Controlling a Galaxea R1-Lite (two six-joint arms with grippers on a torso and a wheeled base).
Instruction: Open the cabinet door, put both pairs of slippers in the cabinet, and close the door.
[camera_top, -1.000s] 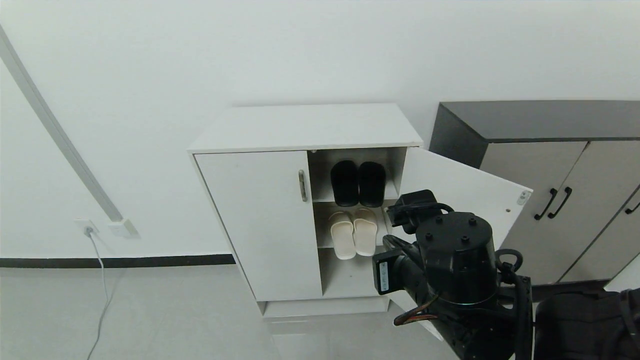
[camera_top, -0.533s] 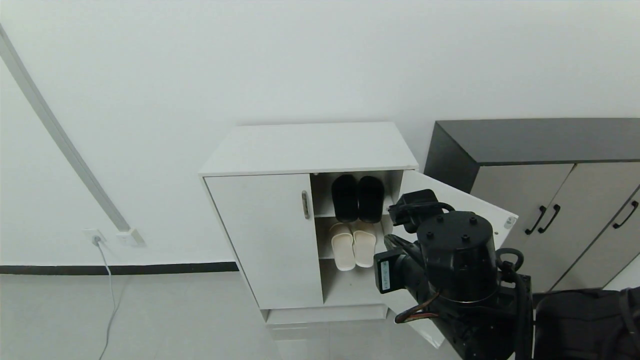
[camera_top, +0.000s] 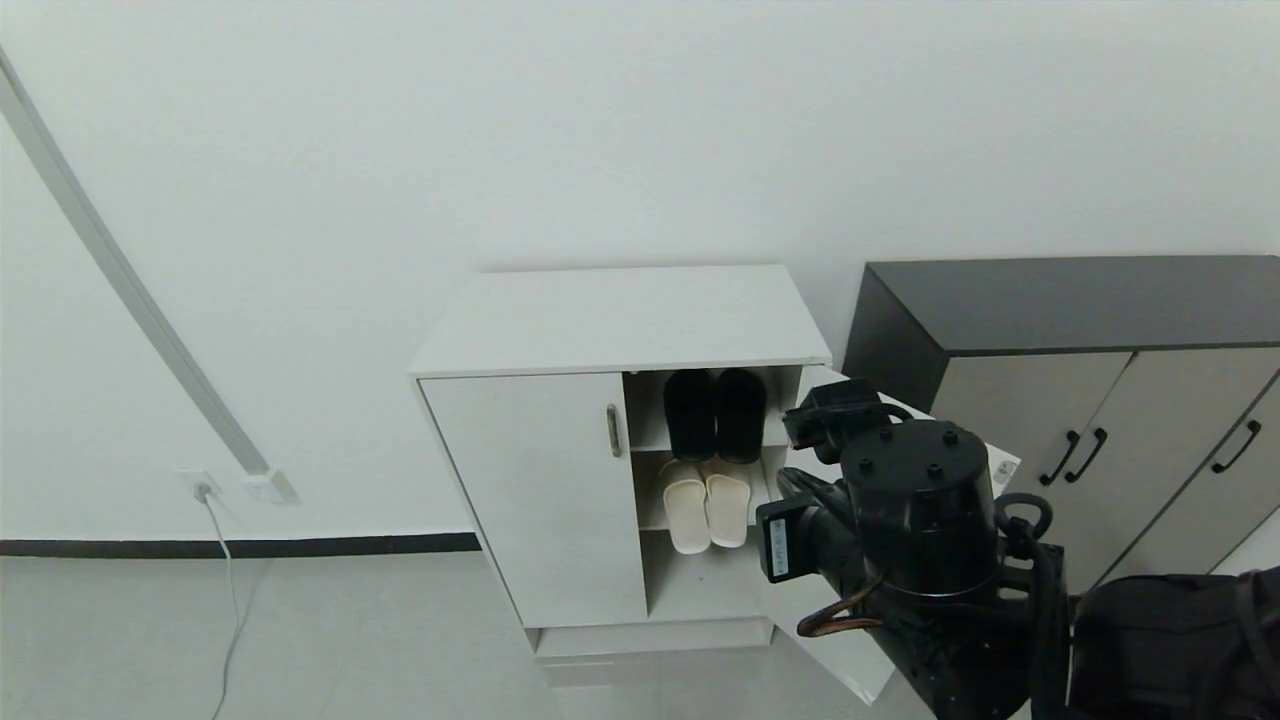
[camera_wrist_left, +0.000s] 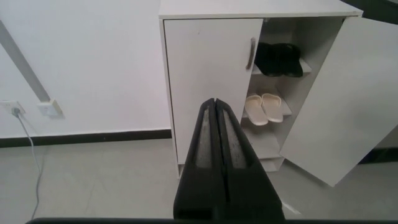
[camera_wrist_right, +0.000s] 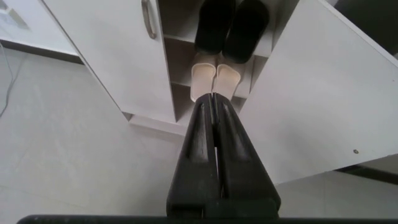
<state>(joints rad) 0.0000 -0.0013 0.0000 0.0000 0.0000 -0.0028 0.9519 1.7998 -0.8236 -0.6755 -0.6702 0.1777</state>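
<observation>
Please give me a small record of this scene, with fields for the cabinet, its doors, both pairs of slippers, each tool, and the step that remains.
cabinet: white, two doors, shelves inside
left door: shut
right door: swung wide open
black slippers: side by side on the top shelf
cream slippers: side by side on the shelf just below
left tool: shut, holds nothing, apart from the cabinet
right tool: shut, holds nothing, before the open side
remaining step: both pairs are inside; right door not yet closed
</observation>
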